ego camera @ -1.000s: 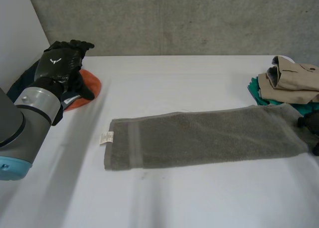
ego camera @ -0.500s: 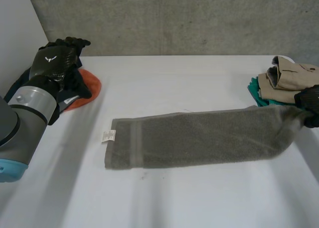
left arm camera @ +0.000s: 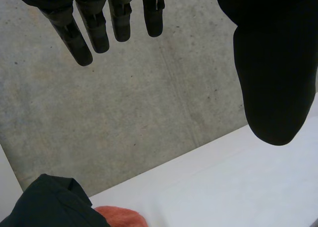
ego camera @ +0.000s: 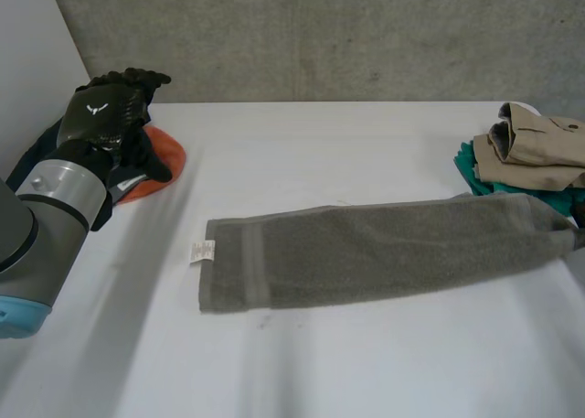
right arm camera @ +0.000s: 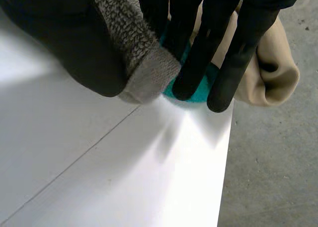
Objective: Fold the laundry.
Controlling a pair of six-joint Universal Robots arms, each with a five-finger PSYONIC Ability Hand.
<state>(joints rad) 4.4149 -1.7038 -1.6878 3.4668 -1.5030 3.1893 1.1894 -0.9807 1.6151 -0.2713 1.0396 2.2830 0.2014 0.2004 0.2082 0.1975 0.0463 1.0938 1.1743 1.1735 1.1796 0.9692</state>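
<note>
Across the middle of the white table [ego camera: 366, 363] lies a long grey towel [ego camera: 384, 249]. At its far-right end, the right hand [right arm camera: 64, 53], cut off by the frame edge, pinches a corner. The likely next move is carrying that end over to the labelled end. Upper left, the left hand [ego camera: 108, 116] hovers open, half hiding an orange cloth [ego camera: 164, 157].

A grey concrete wall [ego camera: 329, 34], mottled and faintly seamed, ran across the top of the head view. Below it the white table [ego camera: 366, 363] took up the lower frame (evenly, softly lit). A plain white panel [ego camera: 32, 61] stood at upper left. Grey concrete floor [right arm camera: 271, 177] lay past the table's edge.
</note>
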